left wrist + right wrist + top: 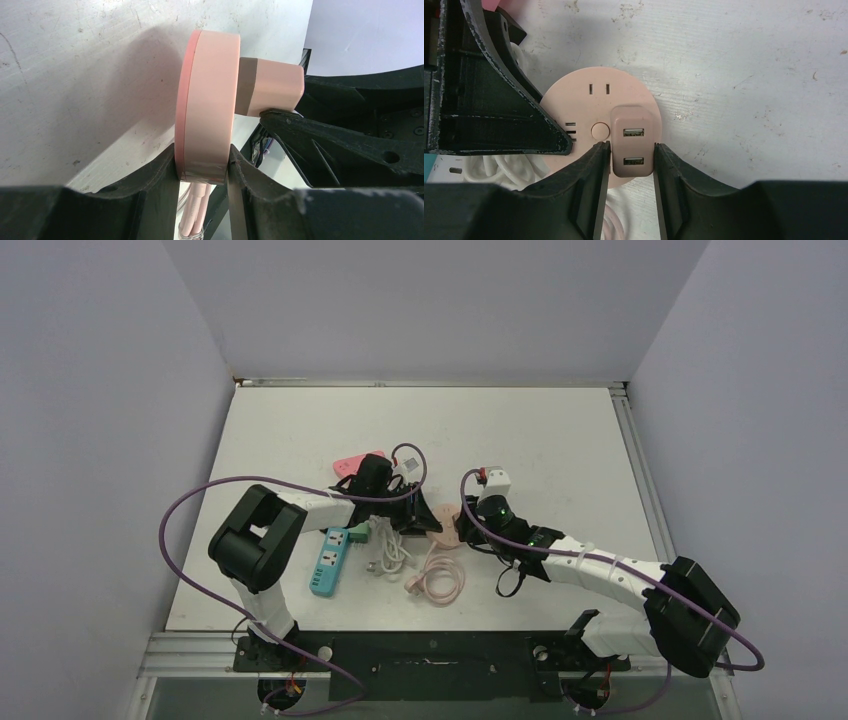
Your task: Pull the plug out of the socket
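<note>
Plug (633, 146) is pinched by its sides in my right jaws, standing straight out of the socket (596, 95), which my left jaws clamp edgewise.

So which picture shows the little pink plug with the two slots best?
The right wrist view. It looks straight at the plug, both slots clear, squeezed by the right gripper. The left wrist view shows it side-on, sticking out of the round socket. The top view mostly hides it under the arms.
</note>
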### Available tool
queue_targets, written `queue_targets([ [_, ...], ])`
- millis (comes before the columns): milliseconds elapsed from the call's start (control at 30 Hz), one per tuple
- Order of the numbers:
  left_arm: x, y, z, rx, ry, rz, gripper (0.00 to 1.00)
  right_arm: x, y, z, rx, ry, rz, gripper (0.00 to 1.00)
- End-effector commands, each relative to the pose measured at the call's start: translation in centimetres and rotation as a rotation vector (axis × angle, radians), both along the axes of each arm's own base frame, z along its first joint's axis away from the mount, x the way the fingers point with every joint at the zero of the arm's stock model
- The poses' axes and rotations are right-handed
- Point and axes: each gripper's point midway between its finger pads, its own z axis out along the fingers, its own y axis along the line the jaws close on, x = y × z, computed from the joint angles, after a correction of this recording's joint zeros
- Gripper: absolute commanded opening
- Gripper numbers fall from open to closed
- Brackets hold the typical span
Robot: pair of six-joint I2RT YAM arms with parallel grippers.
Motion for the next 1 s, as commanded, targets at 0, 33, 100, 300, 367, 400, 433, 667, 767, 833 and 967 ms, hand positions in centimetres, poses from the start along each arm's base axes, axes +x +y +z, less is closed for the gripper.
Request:
queue_targets([
  [0,0.4,-0.7,1.1,-0.044,-0.038,-0.027,0.0,0.9,1.3,2.6,0.063,-0.061,0.002,0.35],
  [33,0.4,-0.8,1.2,-0.049,-0.041,-0.031,0.0,1.0,1.1,2.5,0.059,-0.057,-0.004,0.34],
  [100,0.3,-1.0,1.6,-0.068,-0.047,-0.044,0.0,1.0,1.0,2.4,0.077,-0.049,0.006,0.34],
  [300,0.0,-1.6,2.6,-0.104,-0.078,-0.066,0.0,1.4,-0.6,2.0,0.123,-0.035,0.007,0.26],
  [367,-0.1,-1.7,2.9,-0.112,-0.084,-0.07,0.0,1.6,-1.5,1.7,0.123,-0.031,-0.004,0.24],
  [400,-0.1,-1.7,2.9,-0.117,-0.084,-0.071,0.0,1.6,-1.9,1.6,0.123,-0.03,-0.008,0.23],
  [433,-0.1,-1.7,3.1,-0.122,-0.086,-0.072,0.0,1.7,-2.1,1.5,0.122,-0.028,-0.012,0.23],
  [667,-0.1,-1.7,3.0,-0.124,-0.081,-0.068,0.0,1.9,-3.3,0.9,0.099,-0.016,-0.032,0.2],
  [767,-0.1,-1.7,2.9,-0.119,-0.075,-0.064,0.0,2.0,-3.2,1.1,0.098,-0.018,-0.031,0.17],
  [833,-0.1,-1.7,2.7,-0.114,-0.071,-0.061,0.0,2.0,-3.0,1.2,0.099,-0.022,-0.027,0.11],
  [967,-0.1,-1.4,2.0,-0.081,-0.057,-0.051,0.0,1.8,-2.6,1.5,0.096,-0.036,-0.02,0.05],
])
